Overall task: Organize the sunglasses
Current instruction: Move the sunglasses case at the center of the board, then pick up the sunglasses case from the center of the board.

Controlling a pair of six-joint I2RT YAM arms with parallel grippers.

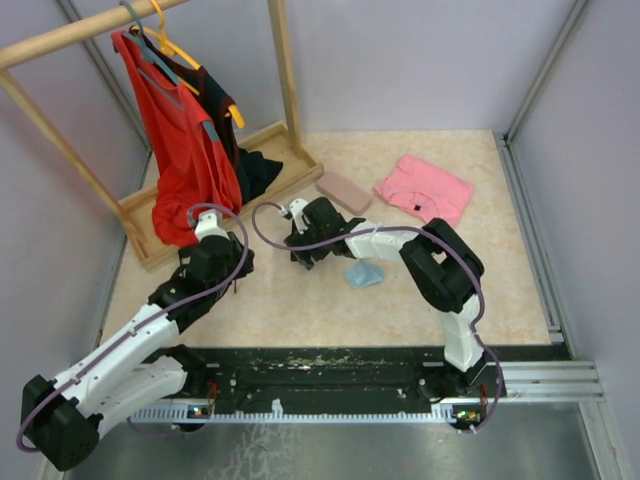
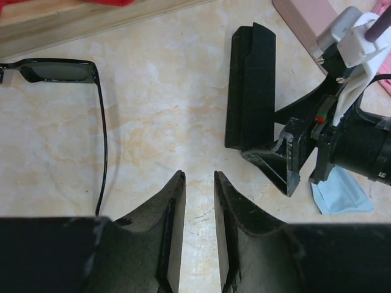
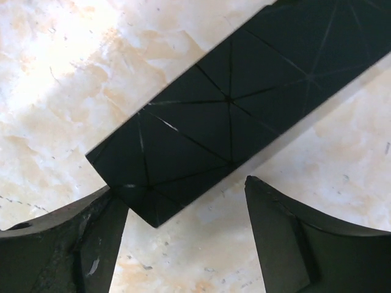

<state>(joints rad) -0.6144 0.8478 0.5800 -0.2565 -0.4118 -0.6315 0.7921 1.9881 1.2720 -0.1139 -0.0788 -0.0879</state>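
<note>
**Black-framed sunglasses** point(image 2: 58, 72), left wrist view. The pair is lying open on the pale marbled table point(image 2: 159, 122), sitting at ten o'clock from the centre of the view. Its front is running along the nine-to-three line, with one dark lens showing and the rest being cut off at the view's nine o'clock edge. One thin black temple is standing out unfolded from the front's three o'clock end. It is stretching almost straight toward six o'clock, with its tip being hidden from view.
</note>
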